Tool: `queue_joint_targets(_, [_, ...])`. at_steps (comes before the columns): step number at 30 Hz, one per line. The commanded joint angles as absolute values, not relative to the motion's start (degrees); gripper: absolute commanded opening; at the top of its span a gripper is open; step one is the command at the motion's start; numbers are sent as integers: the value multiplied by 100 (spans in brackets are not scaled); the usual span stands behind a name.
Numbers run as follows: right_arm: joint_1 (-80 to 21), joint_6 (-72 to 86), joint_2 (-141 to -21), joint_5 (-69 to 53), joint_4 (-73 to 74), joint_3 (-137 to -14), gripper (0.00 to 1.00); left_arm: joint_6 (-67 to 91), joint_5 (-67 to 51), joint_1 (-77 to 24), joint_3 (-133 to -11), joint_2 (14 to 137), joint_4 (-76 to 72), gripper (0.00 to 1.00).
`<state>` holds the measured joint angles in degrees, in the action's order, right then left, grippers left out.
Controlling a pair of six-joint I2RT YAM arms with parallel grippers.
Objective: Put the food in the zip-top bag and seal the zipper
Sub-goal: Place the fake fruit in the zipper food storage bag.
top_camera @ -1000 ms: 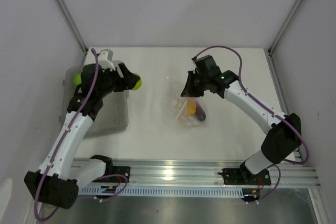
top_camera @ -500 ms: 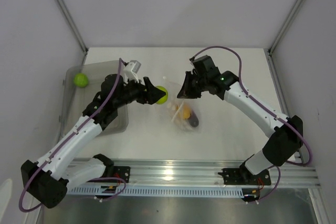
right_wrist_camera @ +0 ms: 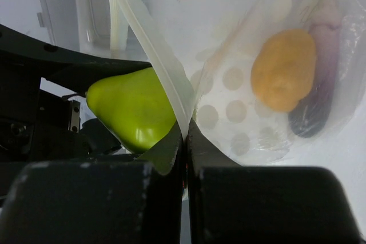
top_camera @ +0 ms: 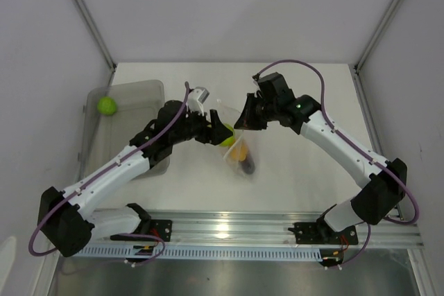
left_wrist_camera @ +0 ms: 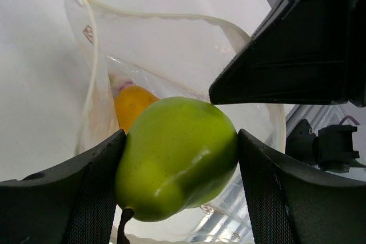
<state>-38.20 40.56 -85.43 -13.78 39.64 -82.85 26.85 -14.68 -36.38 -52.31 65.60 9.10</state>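
My left gripper point(top_camera: 223, 133) is shut on the yellow-green pear point(left_wrist_camera: 177, 155) and holds it right at the open mouth of the zip-top bag point(left_wrist_camera: 171, 55). My right gripper point(right_wrist_camera: 186, 135) is shut on the bag's mouth edge, pinching the zipper strip point(right_wrist_camera: 154, 55) and holding that side up. Inside the bag lie the orange-yellow fruit point(right_wrist_camera: 284, 70) and the purple eggplant point(right_wrist_camera: 317, 107). In the top view the bag point(top_camera: 243, 161) hangs down from the right gripper point(top_camera: 244, 121) toward the table. The round green fruit point(top_camera: 106, 105) lies in the bin.
A translucent grey bin point(top_camera: 149, 91) stands at the left of the table, partly under my left arm. White walls close in the table on three sides. A metal rail runs along the near edge.
My left arm has carried the pear from over the bin rightward to the bag's mouth. The right gripper has kept its hold on the bag's edge and shifted slightly.
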Motion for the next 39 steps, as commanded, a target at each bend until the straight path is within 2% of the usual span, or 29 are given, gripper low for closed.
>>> queue_joint_targets(1, [-3858, 4113, -8367, -1327, 3990, -8508, 0, 2470, -1327, -3823, -5484, 6556, 694, 11])
queue_joint_targets(2, [-3858, 4113, -8376, -1327, 3973, -8525, 0, 2461, -1327, -3841, -5493, 6557, 703, 14])
queue_joint_targets(4, [-3858, 4122, -8385, -1318, 3990, -8543, 0, 2435, -1205, -3841, -5502, 6522, 747, 31])
queue_joint_targets(5, [-3850, 4105, -8385, -1318, 3999, -8586, 0, 2400, -1152, -3841, -5485, 6487, 773, 47])
queue_joint_targets(8, [-3824, 4052, -8411, -1301, 4078, -8666, 0, 2268, -1090, -3841, -5467, 6408, 791, 71])
queue_joint_targets(12, [-3779, 4043, -8402, -1318, 4069, -8631, 0, 2154, -976, -3841, -5432, 6311, 853, 82])
queue_joint_targets(16, [-3753, 4043, -8420, -1353, 4017, -8587, 0, 2109, -1072, -3841, -5379, 6319, 756, 99])
queue_joint_targets(23, [-3709, 4017, -8411, -1380, 4017, -8569, 0, 2136, -968, -3841, -5291, 6170, 668, 99])
queue_joint_targets(28, [-3647, 3973, -8341, -1327, 4034, -8464, 0, 2232, -37, -3832, -5335, 5959, 887, 99])
queue_joint_targets(30, [-3630, 3946, -8297, -1301, 4043, -8394, 0, 2355, 812, -3823, -5448, 5976, 1106, 99])
queue_joint_targets(35, [-3542, 3859, -8288, -1301, 3982, -8253, 0, 2609, 1143, -3104, -5879, 6345, 2037, 100])
queue_joint_targets(39, [-3489, 3753, -8358, -1388, 3902, -8226, 0, 2550, 1423, -2585, -5819, 6460, 2040, 100])
